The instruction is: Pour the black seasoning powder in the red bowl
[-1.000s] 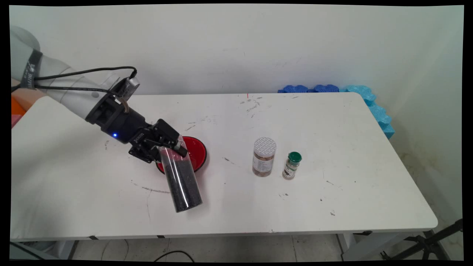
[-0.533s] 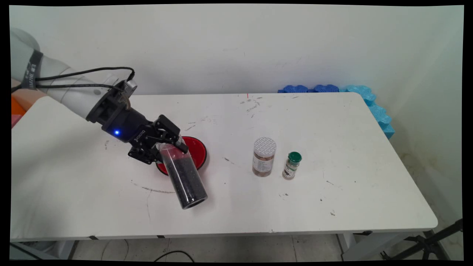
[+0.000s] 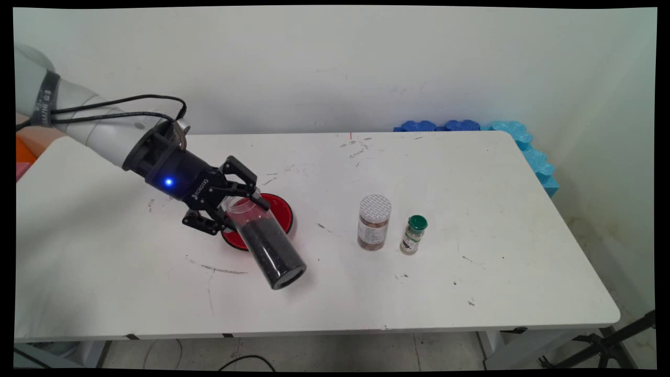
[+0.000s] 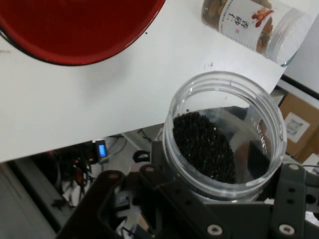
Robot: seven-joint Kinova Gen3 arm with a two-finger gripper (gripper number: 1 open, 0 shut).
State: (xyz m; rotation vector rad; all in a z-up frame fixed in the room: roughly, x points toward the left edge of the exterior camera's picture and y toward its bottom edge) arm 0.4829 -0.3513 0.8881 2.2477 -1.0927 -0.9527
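My gripper [image 3: 242, 211] is shut on the upper end of a clear plastic jar [image 3: 269, 246] part-filled with black grains. The jar hangs tilted above the table, its base pointing down and to the right, its top over the near edge of a red plate [image 3: 277, 212]. In the hand view the jar's open mouth [image 4: 227, 139] faces the camera with the black grains heaped inside, and the red plate [image 4: 75, 30] lies beyond it at upper left. The gripper's black linkage frames the jar from below.
A nut jar with a white lid [image 3: 374, 222] stands right of the plate, and shows in the hand view [image 4: 254, 25] too. A small green-capped spice bottle [image 3: 413, 234] stands beside it. Blue foam pieces [image 3: 471, 125] lie along the table's far right edge.
The wrist has turned and the jar has tilted further: its base swung right and upward, from pointing nearly down toward the table's front to pointing lower right.
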